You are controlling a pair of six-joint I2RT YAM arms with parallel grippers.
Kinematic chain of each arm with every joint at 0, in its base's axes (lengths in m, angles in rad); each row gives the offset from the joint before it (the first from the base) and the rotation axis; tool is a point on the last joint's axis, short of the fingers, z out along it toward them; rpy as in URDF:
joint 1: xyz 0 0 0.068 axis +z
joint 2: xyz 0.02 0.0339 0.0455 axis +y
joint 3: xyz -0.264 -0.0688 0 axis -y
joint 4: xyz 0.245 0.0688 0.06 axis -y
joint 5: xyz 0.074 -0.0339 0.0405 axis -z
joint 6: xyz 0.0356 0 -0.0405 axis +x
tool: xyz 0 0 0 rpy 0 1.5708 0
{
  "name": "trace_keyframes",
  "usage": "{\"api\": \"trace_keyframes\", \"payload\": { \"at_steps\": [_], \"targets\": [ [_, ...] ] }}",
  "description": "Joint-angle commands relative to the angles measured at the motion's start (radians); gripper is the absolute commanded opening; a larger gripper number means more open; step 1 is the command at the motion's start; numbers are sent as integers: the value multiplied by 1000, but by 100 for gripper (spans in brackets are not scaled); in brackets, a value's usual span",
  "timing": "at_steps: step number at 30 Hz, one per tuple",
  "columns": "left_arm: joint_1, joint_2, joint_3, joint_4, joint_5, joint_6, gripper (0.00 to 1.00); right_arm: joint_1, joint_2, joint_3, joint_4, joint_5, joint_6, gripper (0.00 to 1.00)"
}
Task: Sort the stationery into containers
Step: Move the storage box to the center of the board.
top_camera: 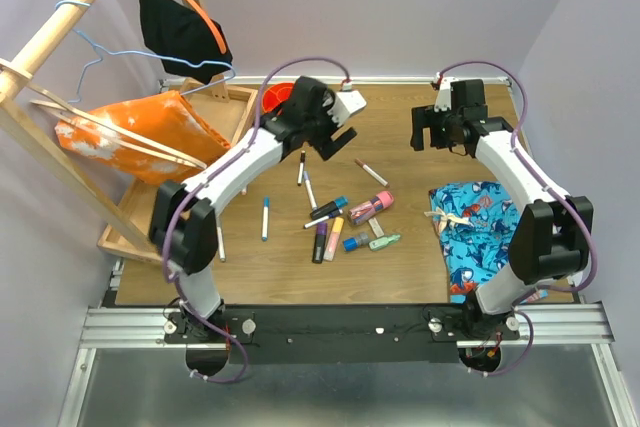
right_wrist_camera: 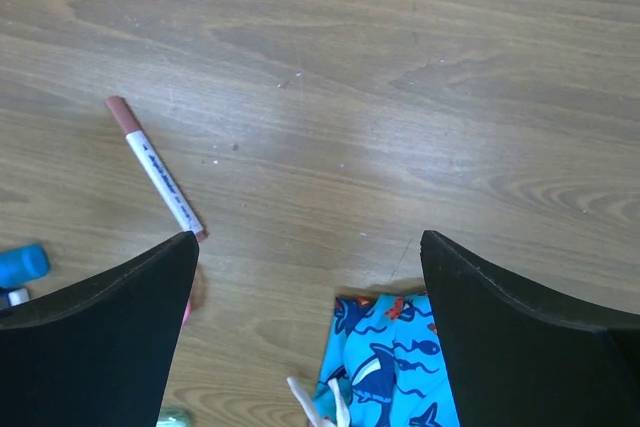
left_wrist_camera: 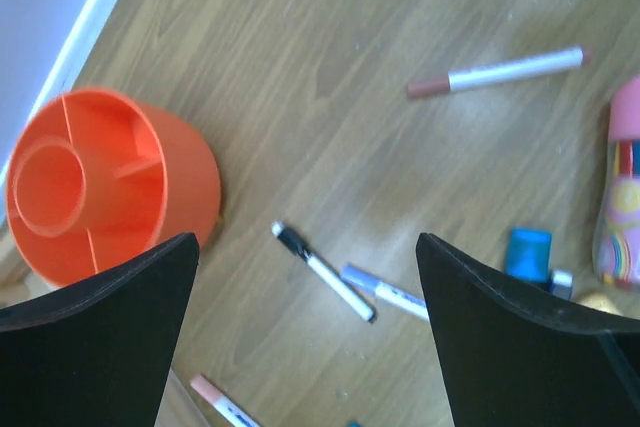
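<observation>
**Stationery point(top_camera: 345, 222) lying loose on the table, both grippers hanging empty**

Pens and stubby markers are lying scattered across the middle of the wooden table point(top_camera: 270, 272). The orange pot point(left_wrist_camera: 100, 182) is standing upright at the far edge, apart from them. The left gripper point(left_wrist_camera: 307, 245) is hovering just beside the pot and above a black-capped pen point(left_wrist_camera: 325, 274), its fingers spread wide and gripping nothing. The right gripper point(right_wrist_camera: 307, 239) is hanging equally wide and empty over bare wood, between a red-capped pen point(right_wrist_camera: 155, 169) and a blue patterned cloth point(right_wrist_camera: 390, 362).
</observation>
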State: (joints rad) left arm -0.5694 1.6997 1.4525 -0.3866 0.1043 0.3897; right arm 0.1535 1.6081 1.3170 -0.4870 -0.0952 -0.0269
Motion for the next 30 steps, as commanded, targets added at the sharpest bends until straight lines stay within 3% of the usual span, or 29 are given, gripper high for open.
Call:
{"api": "trace_keyframes", "payload": {
  "at_steps": [1,2,6,12,13,14,17,30],
  "targets": [
    [-21,263,357,-188,-23,18,99,4,-14,14,39,64,-30,100],
    [-21,306,514,-296,-8,35,98,4,-11,19,41,52,-45,100],
    [-17,442,784,-478,12,161,94,4,25,70,-1,-44,-114,100],
    [71,396,712,-468,149,328,91,3,145,175,-33,-127,-74,100],
    [84,396,707,-466,182,328,88,1,156,182,-32,-136,-68,100],
    [101,405,709,-466,189,327,78,3,176,189,-32,-155,-59,100],
    [137,442,741,-486,179,314,68,3,214,223,-51,-181,-53,100],
    [161,541,809,-555,156,333,64,3,279,255,-44,-221,-16,100]
  ]
}}
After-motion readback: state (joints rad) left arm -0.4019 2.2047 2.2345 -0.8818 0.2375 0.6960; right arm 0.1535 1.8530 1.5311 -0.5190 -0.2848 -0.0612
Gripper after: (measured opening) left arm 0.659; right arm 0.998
